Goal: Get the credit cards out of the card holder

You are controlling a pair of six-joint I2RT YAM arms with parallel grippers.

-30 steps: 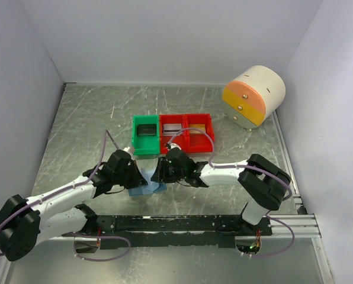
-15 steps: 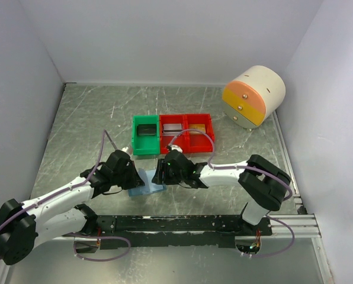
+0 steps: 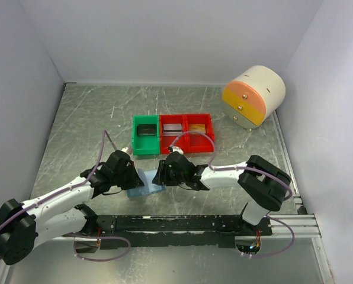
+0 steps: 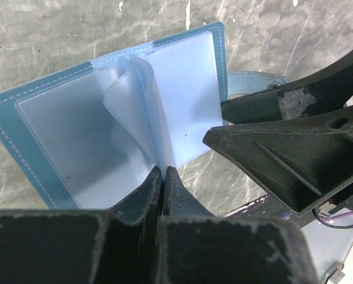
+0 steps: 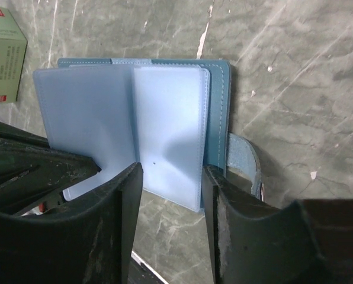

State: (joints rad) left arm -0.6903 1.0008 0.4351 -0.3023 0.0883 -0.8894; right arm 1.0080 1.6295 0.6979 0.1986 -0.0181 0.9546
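The slate-blue card holder (image 3: 147,184) lies open on the table between both arms, its light-blue clear sleeves (image 4: 135,112) fanned up. My left gripper (image 4: 163,170) (image 3: 133,177) is shut on the lower edge of one sleeve. My right gripper (image 5: 170,174) (image 3: 161,175) stands open over the near edge of the holder's right half (image 5: 170,130), with that edge between its fingers. The sleeves facing the cameras look empty. A dark grey credit card (image 3: 145,129) lies in the green bin (image 3: 136,144).
Two red bins (image 3: 186,142) with flat items stand beside the green one behind the holder. A cream-and-orange drawer unit (image 3: 253,96) sits at the back right. A small cream box (image 5: 3,56) lies left of the holder. The holder's snap strap (image 5: 247,163) sticks out rightwards.
My right gripper's jaws have spread wider and let the card holder's right half settle flat. The left gripper has kept its hold on the sleeve.
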